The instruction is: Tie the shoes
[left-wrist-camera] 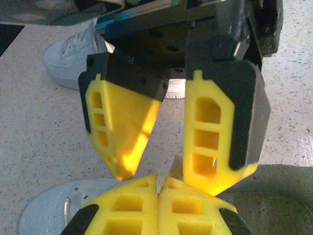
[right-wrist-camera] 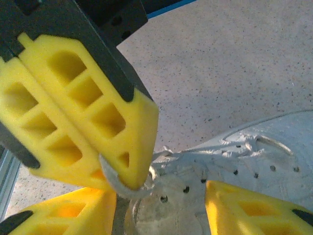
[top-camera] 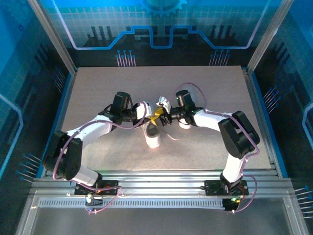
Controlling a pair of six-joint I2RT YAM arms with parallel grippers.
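Near shoe (top-camera: pixel 152 137): white, lying at the middle of the table (top-camera: pixel 98 88) with its toe pointing away from the arm bases. It sits directly under the spot where the two grippers meet.
Near shoe, close up: the right wrist view shows its perforated upper (right-wrist-camera: pixel 244 156) just below the fingertips. In the left wrist view the same pale upper (left-wrist-camera: pixel 44 210) lies low on the left, beneath the left gripper.
Second shoe (left-wrist-camera: pixel 68 56): white, standing on the table beyond the right gripper. It is apart from both sets of fingers.
Lace (right-wrist-camera: pixel 120 183): a pale loop rising from the near shoe, curling around the tip of the left gripper's fingers. In the left wrist view a short piece (left-wrist-camera: pixel 162 177) pokes up out of the seam between those fingers.
Left gripper (left-wrist-camera: pixel 159 190): clenched, its yellow pads pressed flat together with the lace pinched between them. From the right wrist it shows as a closed wedge (right-wrist-camera: pixel 128 172) angled down over the shoe.
Right gripper (left-wrist-camera: pixel 168 177): released, its jaws standing wide apart and holding nothing. Its fingertips hang either side of the left gripper's tip and the pinched lace, whether touching cannot be told.
Right gripper's own view: its two yellow fingers (right-wrist-camera: pixel 63 218) sit at the bottom corners with the shoe's upper between them.
Overhead: the left gripper (top-camera: pixel 150 116) and right gripper (top-camera: pixel 164 117) meet tip to tip above the laced front of the near shoe.
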